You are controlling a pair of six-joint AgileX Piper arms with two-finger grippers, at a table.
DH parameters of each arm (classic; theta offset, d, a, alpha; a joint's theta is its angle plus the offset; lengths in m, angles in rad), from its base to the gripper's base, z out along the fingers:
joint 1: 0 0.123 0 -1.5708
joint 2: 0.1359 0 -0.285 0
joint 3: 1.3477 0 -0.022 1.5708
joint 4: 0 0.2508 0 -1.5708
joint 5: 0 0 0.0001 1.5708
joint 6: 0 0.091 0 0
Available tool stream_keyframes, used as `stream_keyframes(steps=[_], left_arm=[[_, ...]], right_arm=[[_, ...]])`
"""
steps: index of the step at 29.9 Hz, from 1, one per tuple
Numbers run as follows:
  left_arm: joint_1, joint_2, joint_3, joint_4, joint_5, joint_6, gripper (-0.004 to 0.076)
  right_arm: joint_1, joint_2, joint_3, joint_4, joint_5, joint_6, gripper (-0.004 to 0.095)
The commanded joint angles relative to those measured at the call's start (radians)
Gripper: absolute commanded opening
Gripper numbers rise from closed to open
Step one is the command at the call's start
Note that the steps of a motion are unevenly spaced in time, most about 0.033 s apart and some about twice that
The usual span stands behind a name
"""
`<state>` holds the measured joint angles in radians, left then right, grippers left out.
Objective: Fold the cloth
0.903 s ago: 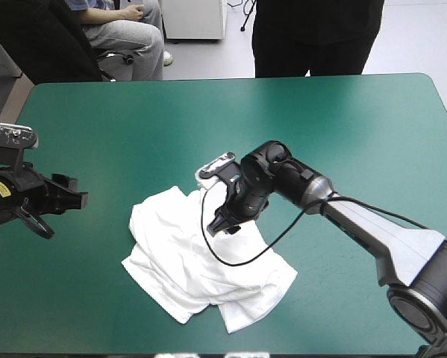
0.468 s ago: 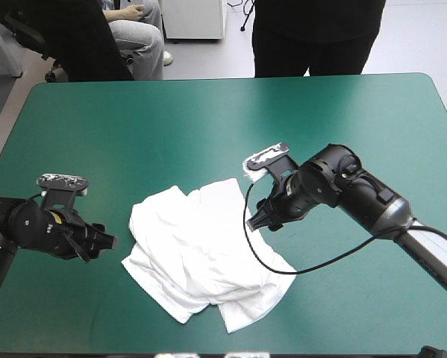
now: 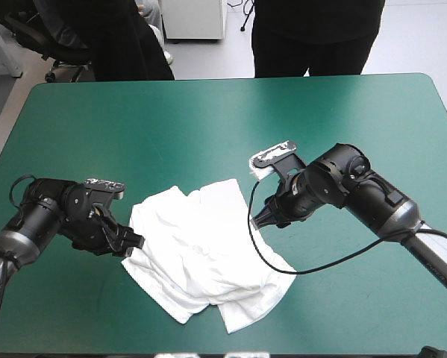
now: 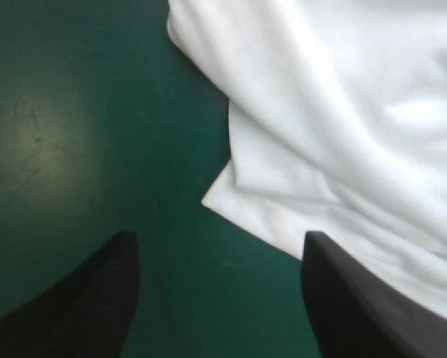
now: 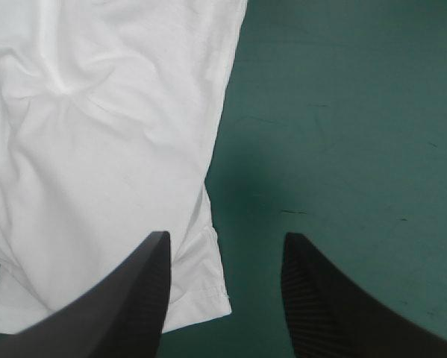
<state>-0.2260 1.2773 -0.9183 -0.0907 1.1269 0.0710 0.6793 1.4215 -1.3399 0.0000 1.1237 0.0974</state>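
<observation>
T-shirt (image 3: pixel 201 253) crumpled; left claw (image 3: pixel 132 243), right claw (image 3: pixel 259 219) gape over opposite edges.

The T-shirt (image 3: pixel 204 250) is found lying on the table (image 3: pixel 208 112), toward its near edge and about midway between left and right. The left gripper (image 3: pixel 130 242) is placed at the garment's left edge, where a corner of the cloth is seen ahead of and between its parted fingers (image 4: pixel 96 298). The right gripper (image 3: pixel 262 218) is placed at the garment's right edge, which is straddled by its parted fingers (image 5: pixel 133 298).
</observation>
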Motion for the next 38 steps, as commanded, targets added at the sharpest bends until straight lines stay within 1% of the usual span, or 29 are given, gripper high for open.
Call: stream_keyframes(steps=[1, 5, 10, 12, 18, 22, 23, 24, 26, 28, 29, 32, 34, 37, 38], left_arm=[[-0.005, 0.02, -0.017, -0.015, -0.034, 0.004, 0.0442], [-0.005, 0.066, -0.015, -0.021, -0.04, 0.012, 0.0439], [-0.023, 0.101, -0.003, -0.017, -0.078, 0.014, 0.0439], [-0.049, 0.109, 0.026, -0.015, -0.095, 0.014, 0.0439], [-0.093, 0.122, 0.146, -0.008, -0.203, -0.046, 0.0439], [-0.093, 0.122, 0.185, 0.02, -0.221, -0.052, 0.0426], [-0.093, 0.122, 0.189, 0.022, -0.221, -0.055, 0.0403], [-0.093, 0.122, 0.195, 0.027, -0.221, -0.055, 0.036], [-0.093, 0.122, 0.203, 0.027, -0.223, -0.055, 0.0228], [-0.093, 0.122, 0.203, 0.02, -0.233, -0.049, 0.0031], [-0.093, 0.122, 0.203, 0.015, -0.238, -0.04, -0.0015], [-0.093, 0.122, 0.203, 0.01, -0.243, -0.038, -0.0015], [-0.093, 0.122, 0.203, 0.01, -0.243, -0.038, -0.0015], [-0.093, 0.122, 0.203, 0.01, -0.243, -0.038, -0.0017], [-0.093, 0.122, 0.203, 0.007, -0.245, -0.022, -0.0017]], right_arm=[[-0.009, -0.036, -0.021, -0.006, -0.021, 0.0, 0.0426], [-0.009, -0.036, -0.021, 0.0, -0.021, 0.0, 0.0425], [-0.009, -0.036, -0.021, -0.005, -0.021, 0.0, 0.0425], [-0.009, -0.036, -0.021, -0.013, -0.021, 0.008, 0.0425], [-0.009, -0.036, -0.021, -0.016, -0.011, 0.015, 0.0425], [-0.009, -0.036, -0.021, -0.02, 0.001, 0.015, 0.0425], [-0.009, -0.036, -0.021, -0.02, 0.003, 0.015, 0.0425], [-0.009, -0.036, -0.021, -0.02, 0.003, 0.015, 0.0425], [-0.009, -0.036, -0.021, -0.02, 0.003, 0.015, 0.0425], [-0.009, -0.036, -0.021, -0.02, 0.005, 0.015, 0.0425], [-0.009, -0.036, -0.021, -0.02, 0.007, 0.015, 0.0425], [-0.009, -0.036, -0.021, 0.0, 0.037, 0.019, 0.0426], [-0.009, -0.036, -0.019, -0.008, 0.066, 0.019, 0.0434], [-0.009, -0.033, -0.017, -0.014, 0.094, -0.012, 0.0499], [-0.007, -0.032, -0.017, -0.014, 0.099, -0.023, 0.0535]])
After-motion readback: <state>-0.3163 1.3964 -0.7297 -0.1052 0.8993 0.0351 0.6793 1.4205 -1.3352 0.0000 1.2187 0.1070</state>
